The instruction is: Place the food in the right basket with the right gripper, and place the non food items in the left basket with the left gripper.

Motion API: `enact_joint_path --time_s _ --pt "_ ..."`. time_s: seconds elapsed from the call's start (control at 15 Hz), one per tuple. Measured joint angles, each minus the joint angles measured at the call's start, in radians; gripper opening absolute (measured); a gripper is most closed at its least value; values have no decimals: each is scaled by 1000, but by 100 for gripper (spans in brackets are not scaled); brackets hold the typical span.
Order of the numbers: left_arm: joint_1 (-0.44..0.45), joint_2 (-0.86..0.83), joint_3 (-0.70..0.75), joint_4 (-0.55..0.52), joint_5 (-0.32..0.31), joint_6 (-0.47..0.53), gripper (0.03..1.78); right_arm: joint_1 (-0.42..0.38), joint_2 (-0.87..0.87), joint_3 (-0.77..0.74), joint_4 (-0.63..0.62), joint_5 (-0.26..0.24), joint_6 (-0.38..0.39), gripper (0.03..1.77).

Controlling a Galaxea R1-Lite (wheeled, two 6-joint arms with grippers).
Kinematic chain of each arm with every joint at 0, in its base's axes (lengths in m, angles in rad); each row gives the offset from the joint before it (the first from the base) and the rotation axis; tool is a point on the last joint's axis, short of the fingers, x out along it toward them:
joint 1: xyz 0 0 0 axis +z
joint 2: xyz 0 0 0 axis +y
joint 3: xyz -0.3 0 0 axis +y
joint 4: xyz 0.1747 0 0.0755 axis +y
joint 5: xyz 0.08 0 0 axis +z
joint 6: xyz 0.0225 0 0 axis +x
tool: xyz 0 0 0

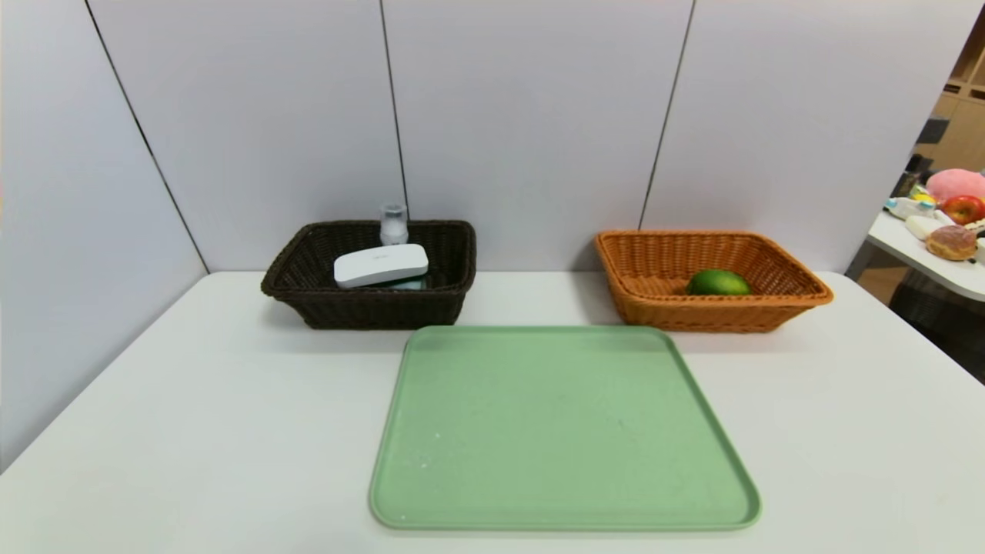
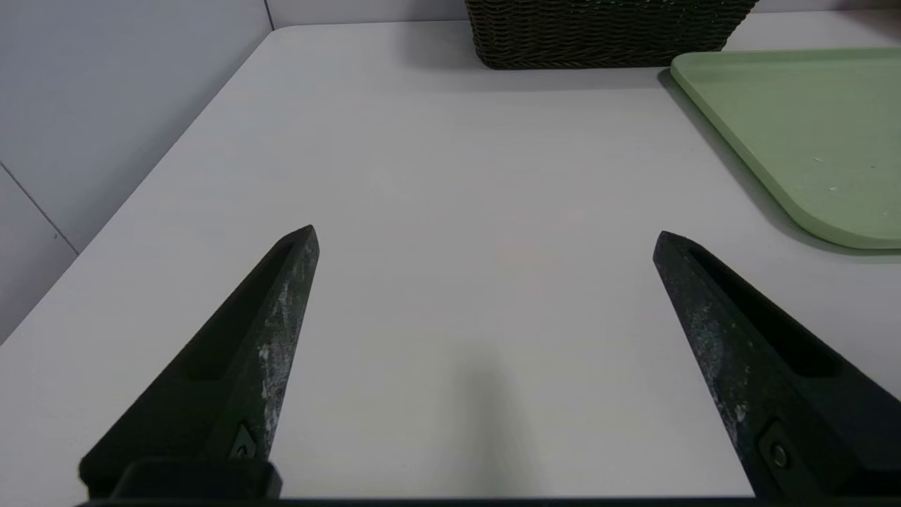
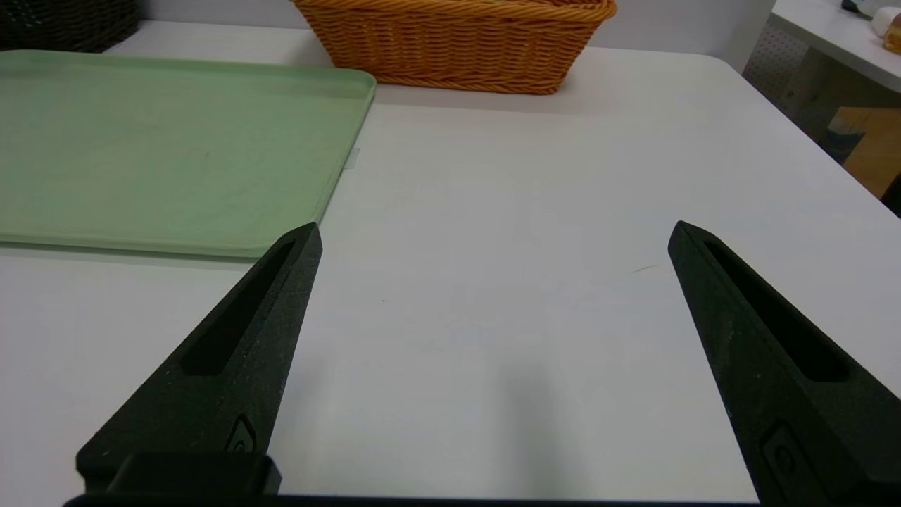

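Nearest, and seen only in the wrist views, are the two grippers. The left gripper (image 2: pixel 486 236) hangs above bare table (image 2: pixel 450 211) with its two black fingers (image 2: pixel 274 317) spread wide and nothing between them. The right gripper (image 3: pixel 493 232) is likewise wide apart and empty over the white top, its fingers (image 3: pixel 246 338) pointing toward the far wall. Neither arm appears in the head view.

Next out lies the green tray (image 1: pixel 562 431), in the middle of the table, with nothing on it. The left wrist view catches only the left side of it; the right wrist view shows its opposite side and rim.

Beyond the tray stand the baskets, well apart from each other and close to the wall. The left basket (image 1: pixel 369 308), dark brown, holds the white case (image 1: pixel 381 265) lying across something greenish-blue that is mostly hidden, with the clear bottle (image 1: pixel 393 223) upright behind it. The right basket (image 1: pixel 654 300), orange, holds the lime (image 1: pixel 717 283) near its front wall. Only the head view looks into the baskets; each wrist view shows just the woven outside of its own basket, contents hidden.

Farthest, at the right edge of the head view, a side table (image 1: pixel 923 265) carries an apple (image 1: pixel 963 208) and a doughnut (image 1: pixel 951 242).
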Motion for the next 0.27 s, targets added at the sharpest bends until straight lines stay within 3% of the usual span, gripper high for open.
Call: enact_joint_path --time_s 0.27 --pt "0 0 0 0 0 0 169 0 0 0 0 1 11 170"
